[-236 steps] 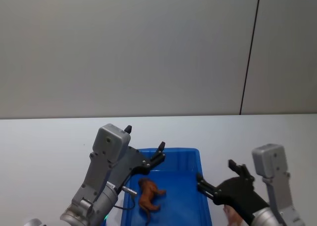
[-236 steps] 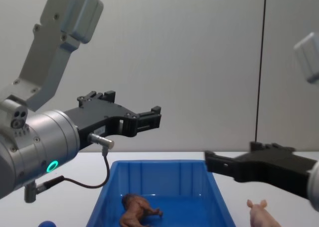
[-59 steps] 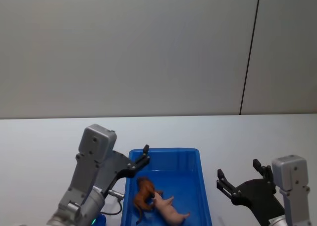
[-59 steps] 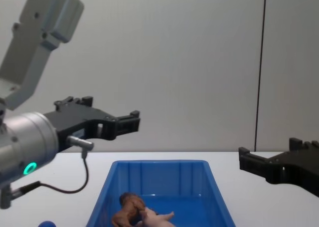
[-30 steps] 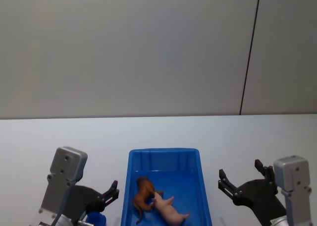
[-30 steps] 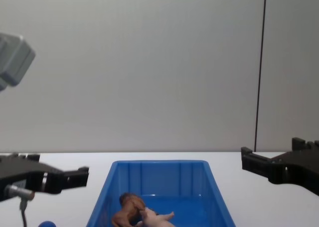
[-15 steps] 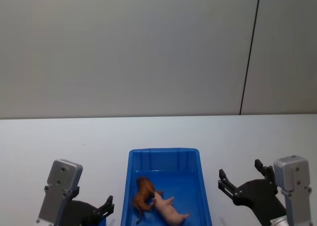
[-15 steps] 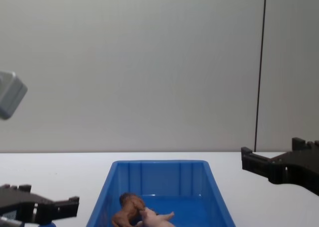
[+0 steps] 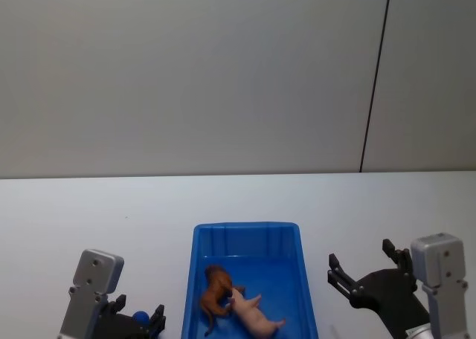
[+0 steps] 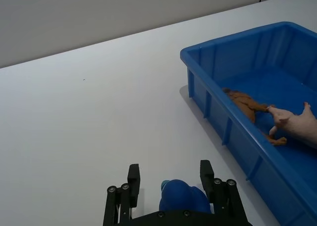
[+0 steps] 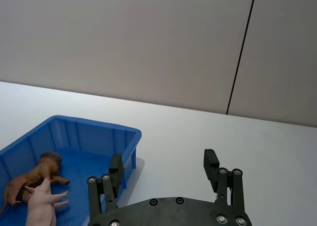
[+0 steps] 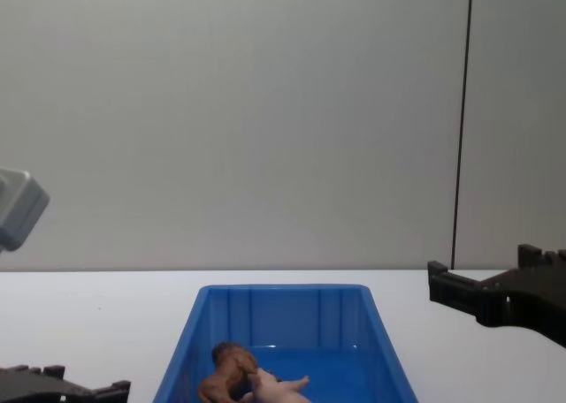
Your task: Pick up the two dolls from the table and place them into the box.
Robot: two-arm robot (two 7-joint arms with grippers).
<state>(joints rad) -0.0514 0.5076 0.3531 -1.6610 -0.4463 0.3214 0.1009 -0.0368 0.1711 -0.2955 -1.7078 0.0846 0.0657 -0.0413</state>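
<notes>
Blue plastic box (image 9: 248, 229) is being flanked by both spread hands: left hand (image 10: 169, 182) straddling a blue ball (image 10: 179, 198), right hand (image 11: 163, 169) over open desk (image 9: 357, 205). Brown doll (image 9: 216, 288) and pink doll (image 9: 253, 315) are lying touching inside.

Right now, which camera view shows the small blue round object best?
The left wrist view: the small blue round object sits on the table between the open fingers of the left gripper, seen close. The head view shows just a small part beside the box.
</notes>
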